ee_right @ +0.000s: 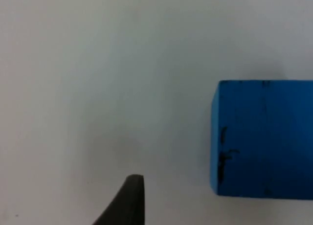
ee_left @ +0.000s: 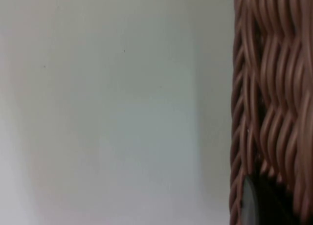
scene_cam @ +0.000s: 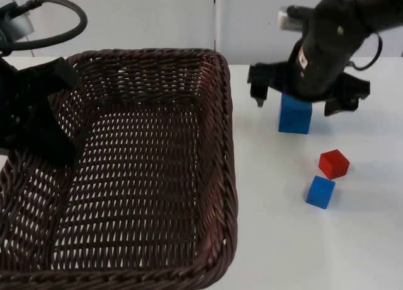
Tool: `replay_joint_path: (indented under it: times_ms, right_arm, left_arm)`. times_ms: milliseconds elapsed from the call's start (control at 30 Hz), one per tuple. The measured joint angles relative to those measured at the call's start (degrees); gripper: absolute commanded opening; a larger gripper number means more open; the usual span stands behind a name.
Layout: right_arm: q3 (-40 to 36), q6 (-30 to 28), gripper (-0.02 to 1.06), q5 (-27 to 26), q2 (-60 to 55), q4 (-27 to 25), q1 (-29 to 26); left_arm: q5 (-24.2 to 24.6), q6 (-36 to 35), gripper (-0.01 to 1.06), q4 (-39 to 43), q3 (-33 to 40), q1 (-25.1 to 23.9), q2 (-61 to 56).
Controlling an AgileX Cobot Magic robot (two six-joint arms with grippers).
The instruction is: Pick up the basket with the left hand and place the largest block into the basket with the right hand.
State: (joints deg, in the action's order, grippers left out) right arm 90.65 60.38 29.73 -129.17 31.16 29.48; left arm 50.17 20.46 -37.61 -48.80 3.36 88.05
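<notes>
While the left gripper (scene_cam: 38, 123), at the frame's left edge, is clamped on the wicker basket (scene_cam: 214, 176) rim to present it, the right gripper (scene_cam: 293, 104), upper right, hovers spread astride the large blue block (scene_cam: 295, 114) on the table (scene_cam: 283, 239), evidently for grasping.

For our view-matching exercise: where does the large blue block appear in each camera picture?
Top view: large blue block stands on the white table, under the right gripper, right of the basket.
Left wrist view: block not in it.
Right wrist view: block beside a black fingertip.
Shared landmark: the table.
</notes>
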Motion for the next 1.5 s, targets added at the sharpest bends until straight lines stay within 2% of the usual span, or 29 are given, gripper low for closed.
replay_joint_path:
  times_ms: [333,567,700,800,833,967,1000,1133,1167,1300,1500]
  right_arm:
    - [0.0,11.0,1.05,-0.9,-3.3,10.4,0.0]
    - [0.0,13.3,1.05,-3.1,-3.3,11.8,0.0]
    - [0.0,13.5,1.01,-3.5,-3.3,11.8,0.0]
    - [0.0,13.5,0.85,-3.6,-3.4,11.8,0.0]
    - [0.0,13.5,0.85,-3.6,-3.4,11.8,0.0]
    - [0.0,13.5,0.66,-3.7,-3.4,11.8,0.0]
    - [0.0,13.5,0.66,-3.7,-3.4,11.8,0.0]
    - [0.0,13.5,0.34,-3.1,-3.4,11.8,0.0]
    - [0.0,13.5,0.34,-2.9,-3.4,11.8,0.0]
    - [0.0,12.7,0.01,-0.7,-2.5,11.8,0.0]
    - [0.0,7.0,0.00,0.5,1.5,11.8,0.0]
  left_arm:
    - [0.0,0.1,0.00,0.0,0.0,0.0,0.0]
    - [0.0,0.1,0.00,0.0,0.0,0.0,0.0]
    - [0.0,0.1,0.00,0.0,0.0,0.0,0.0]
    - [0.0,0.1,0.00,0.0,0.0,0.0,0.0]
    - [0.0,0.1,0.00,0.0,0.0,0.0,0.0]
    - [0.0,0.1,0.00,0.0,0.0,0.0,0.0]
    - [0.0,0.1,0.00,0.0,0.0,0.0,0.0]
    - [0.0,0.1,0.00,0.0,0.0,0.0,0.0]
    - [0.0,0.1,0.00,0.0,0.0,0.0,0.0]
    - [0.0,0.1,0.00,0.0,0.0,0.0,0.0]
    - [0.0,0.1,0.00,0.0,0.0,0.0,0.0]
